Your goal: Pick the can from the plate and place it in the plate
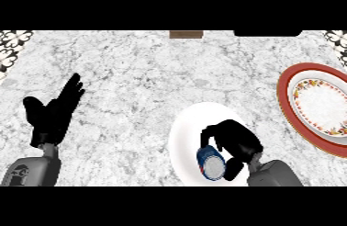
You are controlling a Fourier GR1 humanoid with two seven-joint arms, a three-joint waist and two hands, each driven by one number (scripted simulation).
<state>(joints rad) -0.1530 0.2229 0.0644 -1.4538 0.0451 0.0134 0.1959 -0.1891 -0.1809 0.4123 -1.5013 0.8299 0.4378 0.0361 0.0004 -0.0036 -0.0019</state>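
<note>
One view, taken from the head and pitched steeply down onto the marble counter. Range is close: the counter fills the frame, its far edge at top. Left forearm and right forearm enter from the near edge. Red-rimmed plate at the right edge is cropped.

R hand: curling round the can, over the white plate.
Can: blue, pale end showing below the fingers; touching plate or not, can't tell.
L hand: resting open at view's left, fingers up.
Red-rimmed plate: lying on worktop at view's right, apart from white plate.
</note>
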